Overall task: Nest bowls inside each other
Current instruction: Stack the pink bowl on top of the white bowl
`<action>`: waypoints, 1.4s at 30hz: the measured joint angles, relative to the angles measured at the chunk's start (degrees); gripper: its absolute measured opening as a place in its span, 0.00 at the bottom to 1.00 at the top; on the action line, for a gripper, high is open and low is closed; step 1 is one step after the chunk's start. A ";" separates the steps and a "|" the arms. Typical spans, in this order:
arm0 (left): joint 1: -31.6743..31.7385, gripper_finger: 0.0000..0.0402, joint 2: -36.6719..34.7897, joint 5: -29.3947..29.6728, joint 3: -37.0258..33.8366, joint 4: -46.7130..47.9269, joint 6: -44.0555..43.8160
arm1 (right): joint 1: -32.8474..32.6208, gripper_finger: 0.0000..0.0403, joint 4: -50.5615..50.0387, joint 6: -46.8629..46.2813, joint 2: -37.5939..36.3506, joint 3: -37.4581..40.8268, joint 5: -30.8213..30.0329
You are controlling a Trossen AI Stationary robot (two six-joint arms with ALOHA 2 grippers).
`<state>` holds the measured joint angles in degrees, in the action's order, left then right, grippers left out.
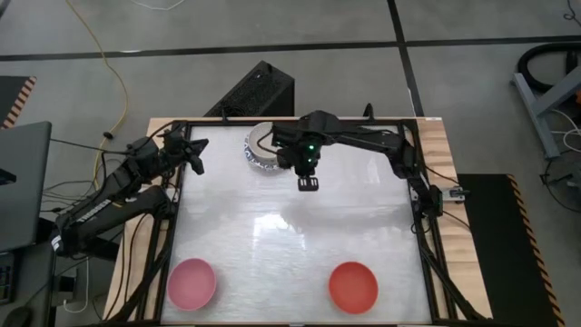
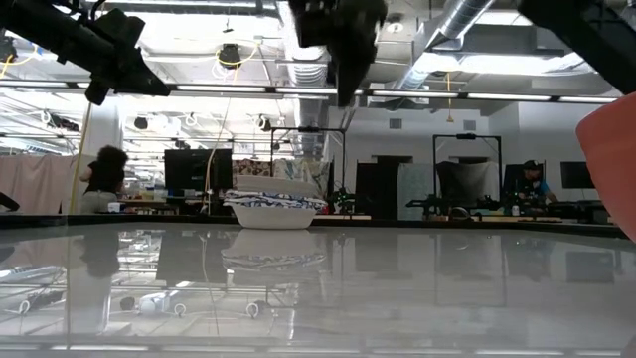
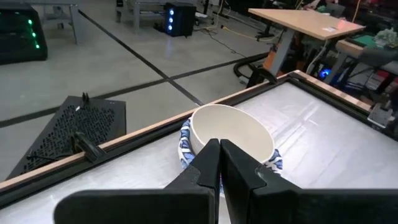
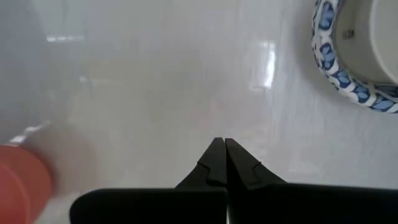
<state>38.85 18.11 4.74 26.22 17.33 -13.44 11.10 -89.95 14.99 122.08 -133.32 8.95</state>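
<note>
A plain white bowl (image 3: 230,130) sits nested in blue-patterned white bowls (image 1: 260,153) at the table's far middle; the stack (image 2: 273,211) rests on its base. Near the front edge stand a pink bowl (image 1: 192,282) on the left and a red bowl (image 1: 352,286) on the right, each on its base. My right gripper (image 1: 308,184) hangs shut above bare table, just right of and nearer than the stack, pointing down; its wrist view shows the shut fingers (image 4: 219,146) beside the patterned rim (image 4: 348,74). My left gripper (image 1: 195,159) waits shut at the far left, aimed at the stack.
The table has a raised black frame (image 1: 436,163) around a glossy white top. A black perforated box (image 1: 254,91) stands on the floor behind the far edge. Bare table lies between the stack and the two front bowls.
</note>
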 joint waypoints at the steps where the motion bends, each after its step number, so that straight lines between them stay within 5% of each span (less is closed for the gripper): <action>1: 0.00 0.00 0.00 -0.26 0.00 0.00 0.07 | -0.53 0.01 0.02 -0.56 -0.92 0.00 -0.01; 8: 0.00 0.00 0.00 -2.59 0.00 -0.05 0.11 | -4.63 0.02 0.00 -7.98 -9.85 -0.02 -0.54; 11: 0.00 0.00 0.00 -2.59 0.00 -0.11 0.12 | -7.21 0.02 0.08 -12.91 -14.24 1.62 -6.10; 23: 0.00 0.00 0.00 -5.24 0.00 -0.14 -0.90 | -19.15 0.02 1.02 -37.67 -32.41 26.80 -13.42; 28: -0.28 0.00 0.00 -15.49 0.04 -0.77 -2.98 | -26.24 0.02 2.53 -47.47 -36.52 36.62 -13.45; 33: -3.53 0.00 0.00 -21.88 1.08 0.68 -6.96 | -31.30 0.02 7.12 -53.41 -38.75 43.74 -13.51; 42: -15.64 0.00 3.52 -22.20 10.09 16.96 -7.78 | -33.13 0.02 11.26 -55.50 -39.41 47.34 -13.71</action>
<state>23.21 21.63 -17.46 36.31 34.28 -21.22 -22.03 -78.70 -40.51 82.67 -85.97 -4.75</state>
